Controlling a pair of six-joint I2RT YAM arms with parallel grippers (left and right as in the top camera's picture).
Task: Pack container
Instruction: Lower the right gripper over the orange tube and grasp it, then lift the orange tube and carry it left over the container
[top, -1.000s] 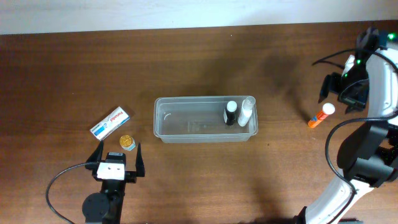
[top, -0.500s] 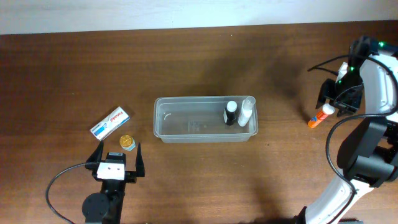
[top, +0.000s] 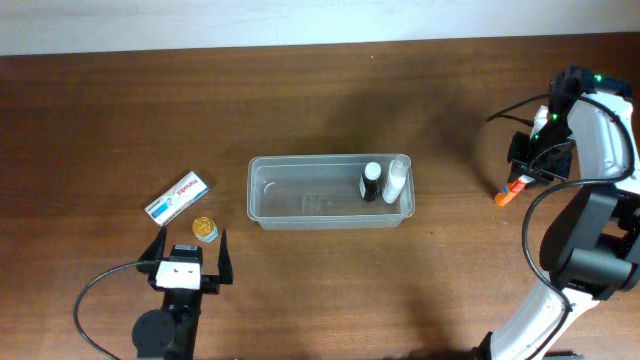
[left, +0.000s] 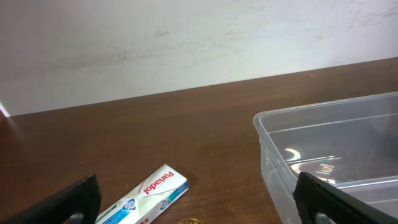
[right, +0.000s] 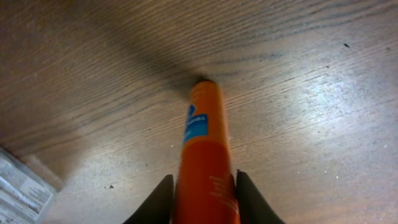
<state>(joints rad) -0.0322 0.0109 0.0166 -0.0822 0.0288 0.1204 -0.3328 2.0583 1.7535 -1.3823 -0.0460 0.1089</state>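
**A:** Overhead view: where's the container (top: 300, 195)?
**B:** In the middle of the tabletop (top: 450, 90). It's a clear tub, with a dark bottle (top: 371, 183) and a white bottle (top: 396, 180) at its right end. At the far right, the right jaws sit over an orange tube (top: 505, 194) standing on the wood. At the near left, the left jaws stand spread beside a white-and-blue box (top: 177, 197).
**A:** Left wrist view?
**B:** The jaws are wide and empty, with the box ahead-left and the tub on the right.
**A:** Right wrist view?
**B:** The jaws are pinching the tube on both sides. This looks like the pick-up step. Next the tube needs lifting and carrying left over the tub.
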